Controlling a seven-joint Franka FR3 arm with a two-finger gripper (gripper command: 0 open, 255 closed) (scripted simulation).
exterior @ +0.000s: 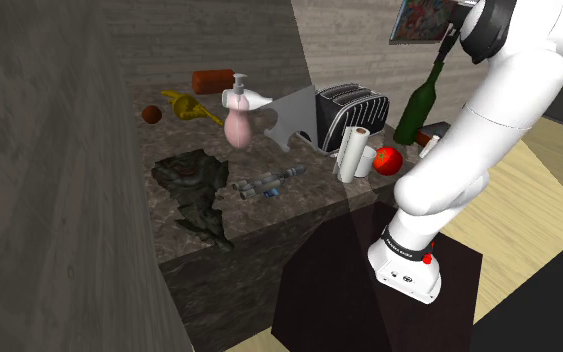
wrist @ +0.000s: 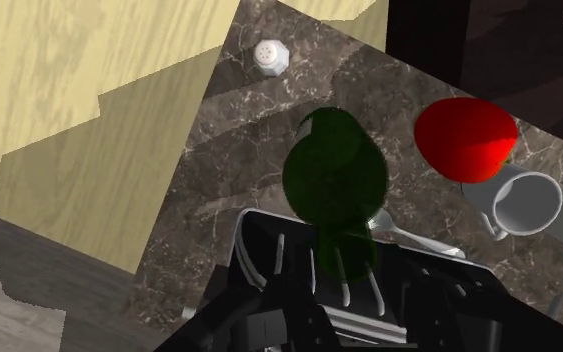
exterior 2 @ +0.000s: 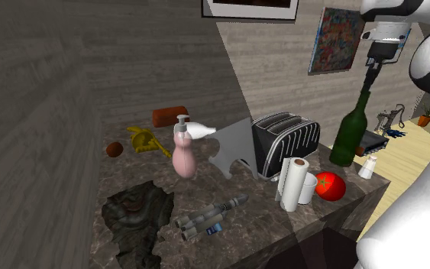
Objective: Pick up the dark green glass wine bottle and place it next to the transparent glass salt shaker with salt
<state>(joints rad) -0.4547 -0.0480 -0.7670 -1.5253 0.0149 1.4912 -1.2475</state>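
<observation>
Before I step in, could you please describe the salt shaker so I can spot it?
On the marbled counter, go to the end past the striped toaster. Beside the green bottle, near the counter's corner, stands the salt shaker: small and whitish with a holed cap, unlike the red tomato.

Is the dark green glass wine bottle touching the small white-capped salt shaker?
Apart. The wrist view shows bare marbled countertop between the dark green glass wine bottle and the small white-capped salt shaker.

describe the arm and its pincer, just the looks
The arm is glossy white with rounded, tube-like links and dark joints. Its lowest link carries a black band with small pale lettering and a red dot. The pincer is white and silver-grey with dark fingers.
</observation>
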